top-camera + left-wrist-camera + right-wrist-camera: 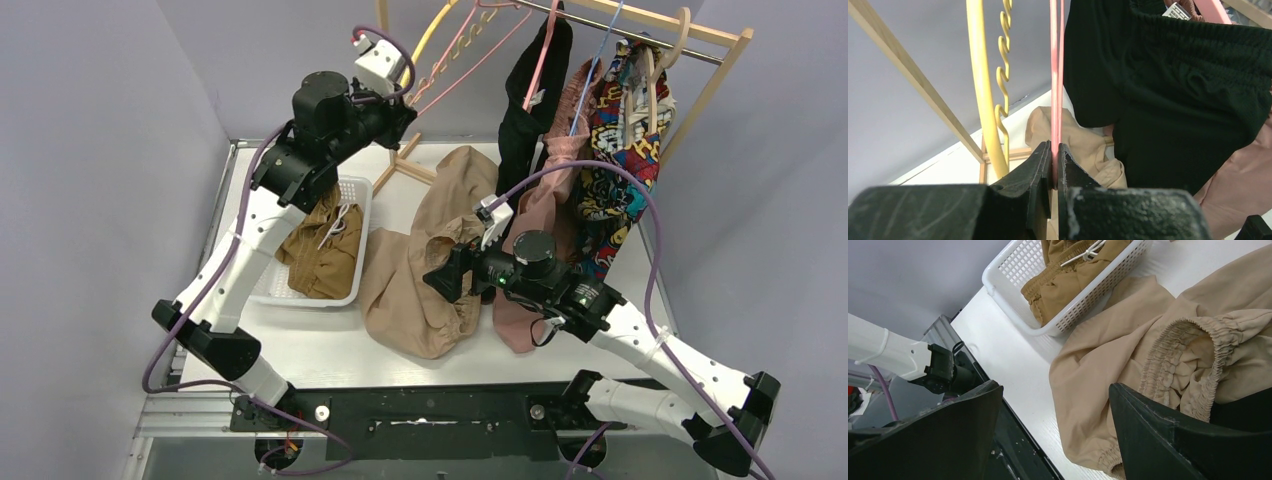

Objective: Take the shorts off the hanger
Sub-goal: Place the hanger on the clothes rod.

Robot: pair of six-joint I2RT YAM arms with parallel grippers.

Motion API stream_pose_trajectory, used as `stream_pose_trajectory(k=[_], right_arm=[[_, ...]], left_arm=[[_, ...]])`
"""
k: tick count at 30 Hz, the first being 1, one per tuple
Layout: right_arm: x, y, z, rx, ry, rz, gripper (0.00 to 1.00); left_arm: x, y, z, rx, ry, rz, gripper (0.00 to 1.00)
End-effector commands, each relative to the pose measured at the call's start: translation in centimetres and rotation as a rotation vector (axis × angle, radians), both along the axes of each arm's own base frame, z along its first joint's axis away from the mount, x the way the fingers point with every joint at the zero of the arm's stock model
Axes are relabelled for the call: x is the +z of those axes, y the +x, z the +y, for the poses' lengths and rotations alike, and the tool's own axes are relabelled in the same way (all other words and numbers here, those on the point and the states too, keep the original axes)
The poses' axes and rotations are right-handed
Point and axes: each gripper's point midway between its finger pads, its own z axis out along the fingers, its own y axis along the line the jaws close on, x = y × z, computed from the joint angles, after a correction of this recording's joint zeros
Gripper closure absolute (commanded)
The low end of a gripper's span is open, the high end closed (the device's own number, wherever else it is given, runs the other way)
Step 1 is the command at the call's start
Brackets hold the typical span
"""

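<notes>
From above, your left arm (300, 170) covers the far left part of the olive-brown shorts (325, 258) and a corner of the white basket (320, 300). Your right arm (565, 290) hides part of the dusty pink shorts (550, 205), but you can see their lower end below it. The rack (742, 38) is cut off by the top edge. In the left wrist view, the pink hanger (1054, 75) and the black shorts (1188, 100) run out of frame at the top and right. In the right wrist view, the beige shorts (1098, 365) do so at the right.
</notes>
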Motion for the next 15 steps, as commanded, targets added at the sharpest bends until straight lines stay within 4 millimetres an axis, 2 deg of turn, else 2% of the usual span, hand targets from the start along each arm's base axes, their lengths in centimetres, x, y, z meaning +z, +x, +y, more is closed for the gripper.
stream_pose_trajectory(k=[1, 7, 12, 15], right_arm=[[2.9, 0.6, 0.9, -0.011, 0.072, -0.066, 0.2], [2.6, 0.5, 1.0, -0.005, 0.067, -0.059, 0.2], [2.4, 0.5, 0.8, -0.013, 0.059, -0.053, 0.19], [2.2, 0.7, 0.4, -0.035, 0.055, -0.051, 0.19]], left_arm=[[2.6, 0.0, 0.0, 0.005, -0.007, -0.067, 1.0], [-1.1, 0.7, -0.4, 0.01, 0.042, 0.01, 1.0], [-2.7, 0.3, -0.2, 0.012, 0.04, 0.036, 1.0], [-2.5, -0.4, 0.0, 0.005, 0.022, 0.031, 0.73]])
